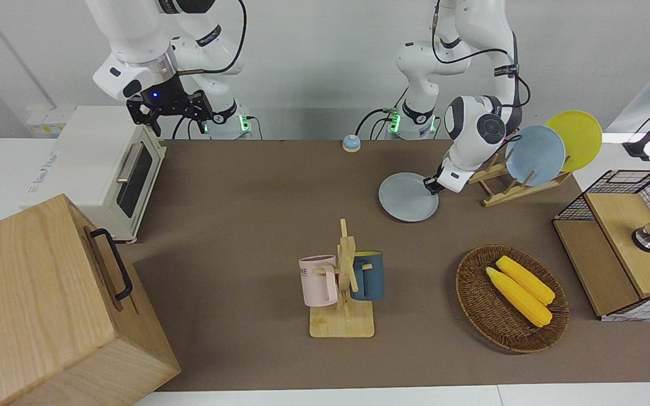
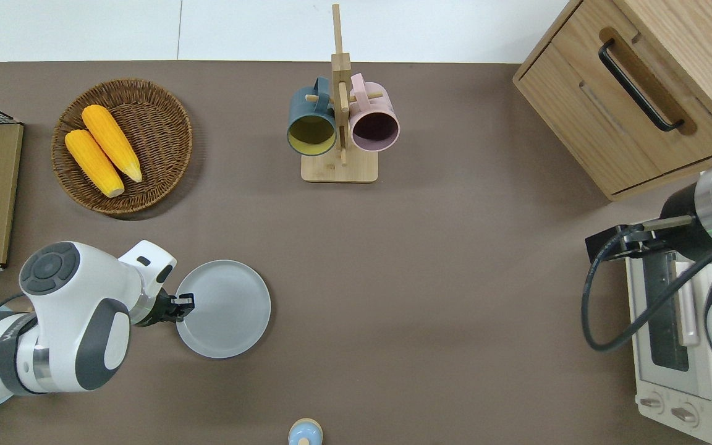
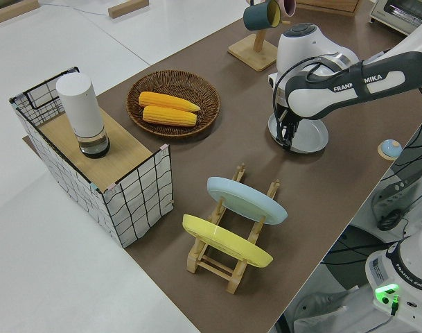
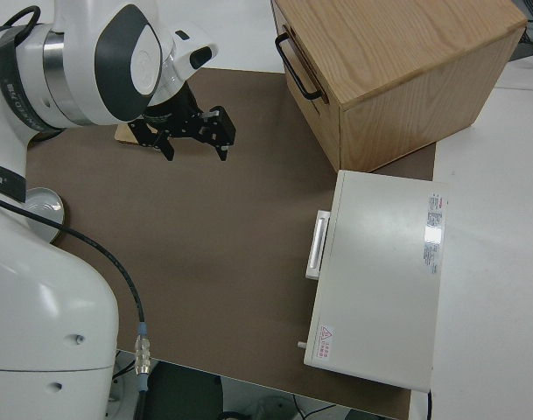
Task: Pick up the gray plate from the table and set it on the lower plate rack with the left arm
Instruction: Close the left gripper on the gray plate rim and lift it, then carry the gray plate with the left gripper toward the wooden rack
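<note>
The gray plate point(image 1: 407, 198) lies flat and looks slightly raised off the brown mat; it also shows in the overhead view point(image 2: 226, 309) and the left side view point(image 3: 311, 141). My left gripper point(image 1: 431, 184) is shut on the plate's rim, on the side toward the left arm's end of the table point(image 2: 183, 304). The lower plate rack point(image 1: 505, 189) stands beside it, toward that end of the table point(image 3: 224, 263). It holds a sky-blue plate point(image 1: 535, 155) and a yellow plate point(image 1: 576, 138). My right gripper point(image 1: 170, 110) is parked and open.
A mug stand point(image 1: 345, 282) with two mugs stands mid-table. A wicker basket point(image 1: 474, 304) holds corn. A wire crate point(image 1: 618, 192) is at the left arm's end. A toaster oven point(image 1: 105, 163) and a wooden cabinet point(image 1: 37, 304) are at the right arm's end. A small bell point(image 1: 351, 143) sits near the robots.
</note>
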Robot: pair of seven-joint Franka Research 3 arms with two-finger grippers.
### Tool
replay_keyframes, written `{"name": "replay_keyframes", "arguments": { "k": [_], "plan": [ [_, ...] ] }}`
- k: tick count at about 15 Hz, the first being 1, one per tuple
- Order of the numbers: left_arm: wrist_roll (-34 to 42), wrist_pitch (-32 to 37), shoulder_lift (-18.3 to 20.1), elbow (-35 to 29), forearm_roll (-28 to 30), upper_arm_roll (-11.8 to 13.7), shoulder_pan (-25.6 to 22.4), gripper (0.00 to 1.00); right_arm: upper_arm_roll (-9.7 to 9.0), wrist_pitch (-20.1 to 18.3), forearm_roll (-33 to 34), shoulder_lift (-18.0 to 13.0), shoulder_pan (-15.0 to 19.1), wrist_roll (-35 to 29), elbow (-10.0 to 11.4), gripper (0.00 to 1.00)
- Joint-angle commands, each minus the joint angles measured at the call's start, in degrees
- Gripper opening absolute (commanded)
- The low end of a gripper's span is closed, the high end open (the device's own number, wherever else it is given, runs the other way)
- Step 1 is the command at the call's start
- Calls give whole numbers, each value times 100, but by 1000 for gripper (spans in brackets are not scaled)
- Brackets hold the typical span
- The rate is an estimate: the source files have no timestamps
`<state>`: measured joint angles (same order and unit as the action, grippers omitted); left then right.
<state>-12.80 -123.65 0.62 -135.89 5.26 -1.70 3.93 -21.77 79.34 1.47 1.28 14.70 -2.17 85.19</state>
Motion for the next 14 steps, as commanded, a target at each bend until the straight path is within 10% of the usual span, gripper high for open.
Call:
{"name": "replay_keyframes", "arguments": {
  "k": [1, 9, 14],
  "plan": [
    [-3, 507, -27, 500, -33, 65, -42, 0, -134, -85, 38, -14, 147, -73, -55, 983],
    [-134, 2019, 149, 1819, -112, 478, -59, 0, -134, -85, 38, -14, 147, -73, -55, 983],
    [-609, 3065, 263, 2487, -1298, 504, -15, 0, -134, -85, 38, -14, 147, -73, -55, 983]
  ]
}}
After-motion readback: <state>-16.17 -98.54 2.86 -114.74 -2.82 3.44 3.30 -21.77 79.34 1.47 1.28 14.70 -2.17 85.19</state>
